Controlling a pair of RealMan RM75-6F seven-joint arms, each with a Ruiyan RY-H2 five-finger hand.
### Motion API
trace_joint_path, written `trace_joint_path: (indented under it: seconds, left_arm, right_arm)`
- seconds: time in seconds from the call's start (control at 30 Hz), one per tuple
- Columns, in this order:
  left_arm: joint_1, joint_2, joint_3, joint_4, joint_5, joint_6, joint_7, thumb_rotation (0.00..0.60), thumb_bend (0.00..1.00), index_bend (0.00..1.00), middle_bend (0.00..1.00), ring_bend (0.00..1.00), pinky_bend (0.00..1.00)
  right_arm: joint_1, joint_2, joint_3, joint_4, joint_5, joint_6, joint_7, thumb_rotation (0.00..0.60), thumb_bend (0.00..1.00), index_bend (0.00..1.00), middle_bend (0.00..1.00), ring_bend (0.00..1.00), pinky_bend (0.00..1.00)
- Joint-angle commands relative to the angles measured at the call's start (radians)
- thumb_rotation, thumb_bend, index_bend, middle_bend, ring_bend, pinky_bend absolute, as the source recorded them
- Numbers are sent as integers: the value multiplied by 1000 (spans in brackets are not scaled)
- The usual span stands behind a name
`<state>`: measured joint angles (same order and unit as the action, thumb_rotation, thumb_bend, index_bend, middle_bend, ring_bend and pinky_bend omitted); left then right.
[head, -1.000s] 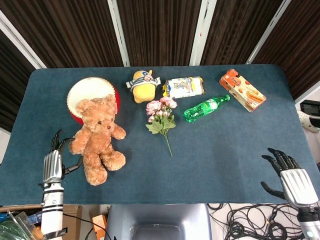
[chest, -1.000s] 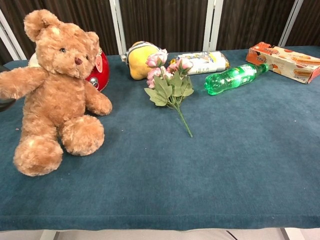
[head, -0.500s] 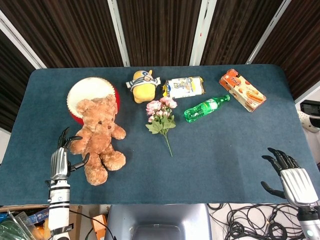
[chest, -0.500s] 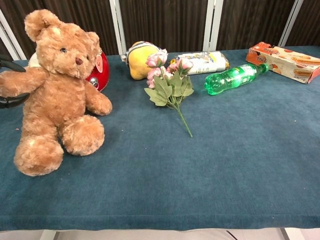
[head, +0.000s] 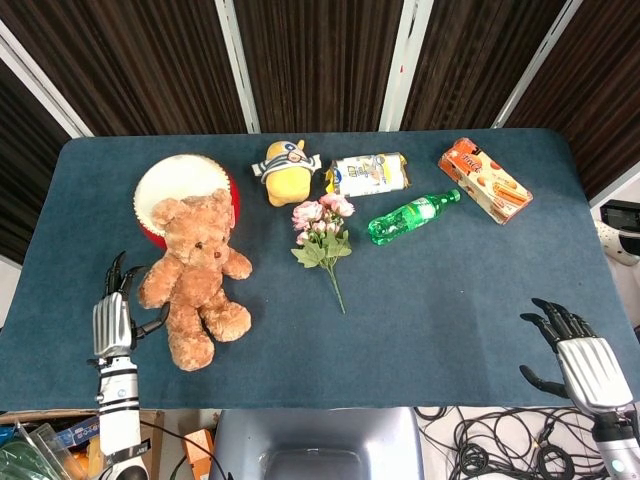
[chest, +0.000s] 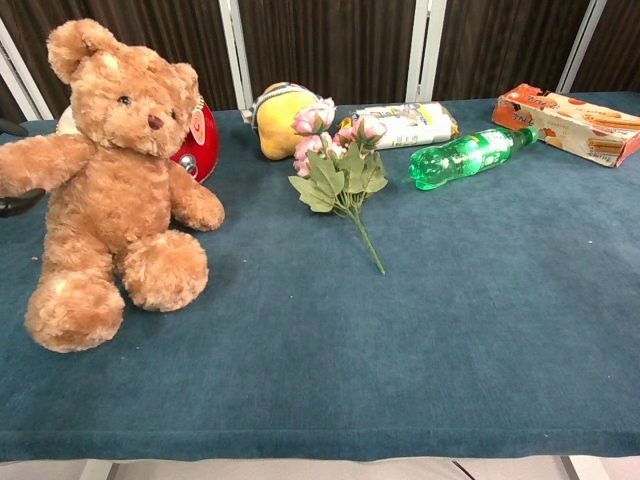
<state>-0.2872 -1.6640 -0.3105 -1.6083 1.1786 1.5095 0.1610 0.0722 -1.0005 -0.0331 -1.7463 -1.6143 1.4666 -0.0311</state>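
Since half a second ago the left hand (head: 112, 322) has drawn slightly back from the teddy bear (head: 196, 275), toward the table's left front corner; nothing else has shifted. Its fingers are spread and hold nothing, the thumb reaching toward the bear's outstretched arm, close beside it but, as far as the head view shows, not touching. In the chest view only dark fingertips show at the left border beside that arm. The teddy bear sits upright near the front left of the blue table (head: 450, 300), its head against a red and white drum (head: 178, 180) behind it. The right hand (head: 585, 368) hovers at the table's right front corner, fingers apart and empty, well away from everything. Along the back edge lie a yellow plush toy (head: 285, 170), a snack packet (head: 368, 174) and an orange biscuit box (head: 484, 179); a green bottle (head: 412, 216) lies on its side just in front, and a bunch of pink flowers (head: 322, 235) lies near the middle. Judging by this, the bear has not yet been gripped, so the grasp and any lift remain to be done.
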Motion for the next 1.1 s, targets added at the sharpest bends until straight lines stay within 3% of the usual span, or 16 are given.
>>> trace_joint_path:
  seconds: [0.03, 0.3, 0.5, 0.6, 0.77, 1.0, 1.1]
  left_arm:
    - [0, -6, -3, 7, -13, 12, 35, 600, 265, 253, 31, 65, 302]
    - [2, 0, -5, -12, -33, 10, 61, 600, 273, 237, 19, 71, 313]
    - [0, -12, -9, 2, -12, 25, 38, 600, 318, 418, 105, 128, 343]
    - [-1, -19, -11, 15, -10, 28, 35, 600, 367, 463, 132, 148, 357]
    - [-2, -19, -12, 16, -12, 22, 29, 600, 418, 487, 155, 164, 363]
    - [-8, -7, 22, 36, 100, 28, -73, 600, 422, 494, 159, 165, 364]
    - [-4, -5, 28, 43, 84, 13, -66, 600, 422, 494, 160, 165, 364]
  right_arm:
    - [1, 1, -1, -1, 2, -6, -1, 600, 138, 262, 113, 104, 220]
    - [5, 8, -7, -9, 3, -31, 1, 600, 137, 263, 113, 104, 224]
    - [6, 11, -7, -12, 4, -36, 4, 600, 137, 263, 113, 104, 224]
    - [7, 13, -8, -14, 3, -39, 6, 600, 137, 263, 113, 104, 224]
    - [6, 13, -8, -14, 4, -42, 6, 600, 137, 264, 113, 104, 224]
    - [9, 13, -7, -16, 10, -54, 4, 600, 137, 266, 113, 104, 225]
    - [12, 19, -11, -21, 11, -64, 6, 600, 137, 267, 113, 104, 225]
